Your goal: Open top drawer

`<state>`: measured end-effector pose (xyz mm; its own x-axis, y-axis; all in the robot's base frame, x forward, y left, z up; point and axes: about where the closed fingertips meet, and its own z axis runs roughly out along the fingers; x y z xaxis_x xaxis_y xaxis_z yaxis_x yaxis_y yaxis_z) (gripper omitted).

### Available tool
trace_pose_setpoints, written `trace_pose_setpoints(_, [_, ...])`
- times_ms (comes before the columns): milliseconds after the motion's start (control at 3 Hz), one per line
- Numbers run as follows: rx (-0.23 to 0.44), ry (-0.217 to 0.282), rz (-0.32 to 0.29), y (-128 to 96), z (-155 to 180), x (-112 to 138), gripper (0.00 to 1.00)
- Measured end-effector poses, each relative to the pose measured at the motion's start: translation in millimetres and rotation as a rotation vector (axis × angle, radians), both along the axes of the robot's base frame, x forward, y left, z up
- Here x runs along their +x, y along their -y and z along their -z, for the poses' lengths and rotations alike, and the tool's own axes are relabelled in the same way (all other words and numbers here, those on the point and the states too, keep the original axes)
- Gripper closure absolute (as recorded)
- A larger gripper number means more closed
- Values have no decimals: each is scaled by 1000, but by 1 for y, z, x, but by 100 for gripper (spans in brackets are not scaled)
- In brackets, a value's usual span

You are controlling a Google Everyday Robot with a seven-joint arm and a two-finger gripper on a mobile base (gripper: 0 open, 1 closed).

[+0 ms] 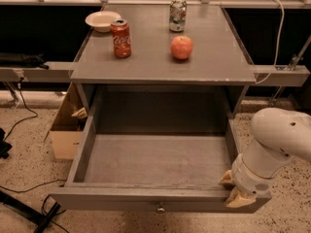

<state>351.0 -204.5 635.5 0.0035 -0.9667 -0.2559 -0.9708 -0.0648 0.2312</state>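
The top drawer (155, 159) is a wide grey wooden drawer, pulled far out of the grey cabinet, with a bare grey inside. Its flat front (121, 200) carries one small round metal knob (160, 208) at centre, near the bottom edge of the view. My gripper (232, 188) sits at the drawer's front right corner, its tan fingertips (226, 179) against the top edge of the front. The white arm (277, 140) runs off to the right.
On the cabinet top (160, 67) stand a red cola can (121, 38), a green-white can (178, 14), a red apple (181, 47) and a white bowl (102, 20). A cardboard box (65, 127) sits left of the drawer. Black cables (29, 198) lie on the speckled floor at the left.
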Motion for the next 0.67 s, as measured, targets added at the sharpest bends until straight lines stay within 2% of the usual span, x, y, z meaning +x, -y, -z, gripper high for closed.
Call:
trace_pose_setpoints(333, [8, -15, -7, -2, -1, -4, 100])
trace_pose_setpoints(667, [8, -15, -7, -2, -1, -4, 83])
